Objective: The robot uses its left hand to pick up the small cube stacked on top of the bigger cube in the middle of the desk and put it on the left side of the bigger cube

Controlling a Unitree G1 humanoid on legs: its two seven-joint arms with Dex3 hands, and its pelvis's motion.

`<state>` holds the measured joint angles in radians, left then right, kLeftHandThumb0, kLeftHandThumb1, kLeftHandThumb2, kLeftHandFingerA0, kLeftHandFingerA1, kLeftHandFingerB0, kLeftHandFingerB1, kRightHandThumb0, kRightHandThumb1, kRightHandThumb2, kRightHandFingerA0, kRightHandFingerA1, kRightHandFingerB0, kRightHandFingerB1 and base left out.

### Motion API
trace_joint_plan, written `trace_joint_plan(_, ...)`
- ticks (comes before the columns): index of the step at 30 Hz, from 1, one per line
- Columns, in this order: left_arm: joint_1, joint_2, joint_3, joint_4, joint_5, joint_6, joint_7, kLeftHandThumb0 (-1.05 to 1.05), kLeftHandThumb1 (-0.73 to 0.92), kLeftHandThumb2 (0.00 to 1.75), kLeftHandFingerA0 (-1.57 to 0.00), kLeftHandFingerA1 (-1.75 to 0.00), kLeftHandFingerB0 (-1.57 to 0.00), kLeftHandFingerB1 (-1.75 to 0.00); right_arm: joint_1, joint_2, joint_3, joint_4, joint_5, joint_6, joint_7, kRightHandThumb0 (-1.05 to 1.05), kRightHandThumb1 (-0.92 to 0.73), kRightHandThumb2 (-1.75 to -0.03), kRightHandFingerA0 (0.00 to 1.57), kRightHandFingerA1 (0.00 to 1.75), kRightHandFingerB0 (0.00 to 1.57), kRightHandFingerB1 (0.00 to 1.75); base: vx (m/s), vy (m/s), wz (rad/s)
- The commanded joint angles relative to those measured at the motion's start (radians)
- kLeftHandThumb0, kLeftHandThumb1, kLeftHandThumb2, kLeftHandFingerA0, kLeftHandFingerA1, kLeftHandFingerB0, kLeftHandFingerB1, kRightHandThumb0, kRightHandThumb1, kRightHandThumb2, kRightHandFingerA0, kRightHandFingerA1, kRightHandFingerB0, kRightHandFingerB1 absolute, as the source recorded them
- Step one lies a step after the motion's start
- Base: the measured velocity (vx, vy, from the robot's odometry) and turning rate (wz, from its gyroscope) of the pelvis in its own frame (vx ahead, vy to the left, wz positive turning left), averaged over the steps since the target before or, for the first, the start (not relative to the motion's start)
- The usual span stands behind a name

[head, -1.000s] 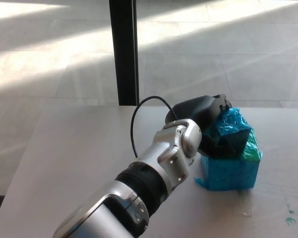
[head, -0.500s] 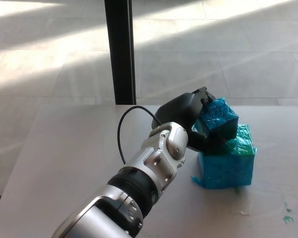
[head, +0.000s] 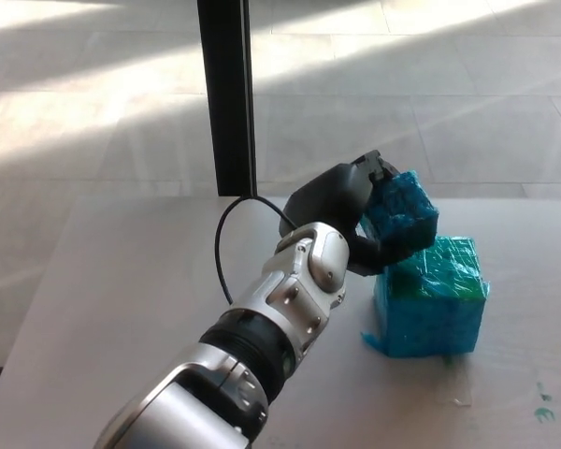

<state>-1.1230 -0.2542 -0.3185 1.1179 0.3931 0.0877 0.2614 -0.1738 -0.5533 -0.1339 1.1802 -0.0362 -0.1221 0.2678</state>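
Left hand [head: 355, 210] w/ fingers closed on small cube [head: 402, 210], held clear above big cube [head: 430, 297]; looks light, stiff, tape-slick, so grip opposite flat faces.

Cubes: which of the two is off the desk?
The small cube, held in the left hand and tilted just above the big cube, which sits on the desk.
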Motion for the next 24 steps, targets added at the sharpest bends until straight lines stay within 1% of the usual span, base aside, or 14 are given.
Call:
trace_joint_plan(1, -0.062, 0.023, 0.038, -0.020, -0.017, 0.019, 0.005, -0.24, 0.65, 0.83, -0.77, -1.52, -0.70, -0.92, 0.009, -0.026, -0.002, 0.006, 0.001, -0.003, 0.017, -0.41, -0.69, -0.61, 0.62, 0.61, 0.57, 0.41, 0.00, 0.000, 0.00)
trace_joint_plan(3, -0.064, 0.059, 0.070, -0.045, -0.038, -0.006, -0.008, -0.28, 0.52, 1.01, -0.92, -1.74, -0.79, -1.30, 0.013, -0.028, -0.003, 0.007, 0.003, 0.005, 0.024, -0.42, -0.68, -0.61, 0.62, 0.60, 0.56, 0.40, 0.00, 0.000, 0.00)
trace_joint_plan(5, -0.065, 0.081, 0.079, -0.057, -0.036, -0.006, -0.020, -0.18, 0.58, 0.94, -0.80, -1.75, -0.72, -1.52, 0.019, -0.030, -0.001, 0.007, 0.001, -0.010, 0.032, -0.43, -0.69, -0.61, 0.61, 0.60, 0.54, 0.41, 0.00, 0.000, 0.00)
trace_joint_plan(7, -0.061, 0.096, 0.078, -0.061, -0.027, -0.005, -0.015, -0.12, 0.56, 0.90, -0.96, -1.72, -0.73, -1.34, 0.022, -0.031, 0.002, 0.006, -0.004, -0.013, 0.025, -0.43, -0.69, -0.61, 0.61, 0.60, 0.55, 0.41, 0.00, 0.000, 0.00)
trace_joint_plan(9, -0.057, 0.128, 0.080, -0.071, -0.027, 0.006, -0.042, -0.15, 0.54, 0.96, -0.82, -1.75, -0.75, -1.50, 0.019, -0.028, -0.006, 0.008, 0.006, -0.006, 0.029, -0.42, -0.69, -0.61, 0.59, 0.61, 0.55, 0.44, 0.00, 0.000, 0.00)
trace_joint_plan(10, -0.057, 0.141, 0.078, -0.073, -0.026, 0.012, -0.061, -0.09, 0.56, 0.83, -0.84, -1.75, -0.79, -1.29, 0.018, -0.028, -0.005, 0.007, 0.005, -0.007, 0.034, -0.42, -0.70, -0.61, 0.59, 0.60, 0.55, 0.44, 0.00, 0.000, 0.00)
trace_joint_plan(14, -0.054, 0.205, 0.042, -0.090, -0.009, 0.036, -0.181, -0.15, 0.52, 0.92, -0.90, -1.66, -0.85, -1.28, 0.041, -0.037, 0.006, -0.066, -0.002, 0.001, 0.041, -0.43, -0.71, -0.61, 0.59, 0.65, 0.54, 0.46, 0.00, 0.000, 0.00)
trace_joint_plan(18, -0.035, 0.271, 0.005, -0.114, 0.003, 0.049, -0.294, -0.20, 0.60, 0.83, -0.93, -1.71, -0.69, -1.40, 0.046, -0.036, 0.004, -0.084, -0.001, 0.028, 0.034, -0.46, -0.69, -0.61, 0.58, 0.64, 0.54, 0.46, 0.00, 0.000, 0.00)
trace_joint_plan(19, -0.026, 0.290, -0.009, -0.118, 0.012, 0.043, -0.315, -0.29, 0.64, 0.71, -0.80, -1.69, -0.74, -1.11, 0.050, -0.038, 0.004, -0.097, 0.000, 0.037, 0.040, -0.45, -0.68, -0.61, 0.58, 0.65, 0.55, 0.47, 0.00, 0.000, 0.00)
trace_joint_plan(20, -0.024, 0.303, -0.022, -0.120, 0.020, 0.041, -0.329, -0.31, 0.64, 0.68, -0.77, -1.51, -0.77, -0.85, 0.045, -0.040, 0.003, -0.086, -0.001, 0.031, 0.036, -0.45, -0.69, -0.61, 0.58, 0.62, 0.54, 0.46, 0.00, 0.000, 0.00)
trace_joint_plan(21, -0.022, 0.314, -0.026, -0.127, 0.017, 0.062, -0.354, -0.35, 0.66, 0.64, -0.59, -1.10, -0.65, -0.69, 0.046, -0.040, 0.004, -0.093, -0.001, 0.036, 0.037, -0.44, -0.69, -0.61, 0.58, 0.62, 0.54, 0.46, 0.00, 0.000, 0.00)
trace_joint_plan(22, -0.018, 0.329, -0.035, -0.137, 0.017, 0.080, -0.381, -0.36, 0.67, 0.64, -0.67, -1.02, -0.71, -0.74, 0.046, -0.038, 0.004, -0.096, -0.001, 0.037, 0.034, -0.44, -0.68, -0.61, 0.59, 0.62, 0.54, 0.46, 0.00, 0.000, 0.00)
trace_joint_plan(23, 0.003, 0.353, -0.042, -0.159, 0.011, 0.086, -0.431, -0.27, 0.61, 0.78, -0.75, -1.43, -0.76, -1.02, 0.047, -0.036, 0.000, -0.091, 0.002, 0.033, 0.032, -0.43, -0.68, -0.61, 0.59, 0.62, 0.54, 0.47, 0.00, 0.000, 0.00)
trace_joint_plan(24, 0.012, 0.361, -0.045, -0.169, 0.007, 0.088, -0.449, -0.27, 0.61, 0.78, -0.75, -1.43, -0.76, -1.02, 0.048, -0.036, -0.002, -0.090, 0.003, 0.032, 0.032, -0.43, -0.68, -0.61, 0.59, 0.62, 0.54, 0.47, 0.00, 0.000, 0.00)
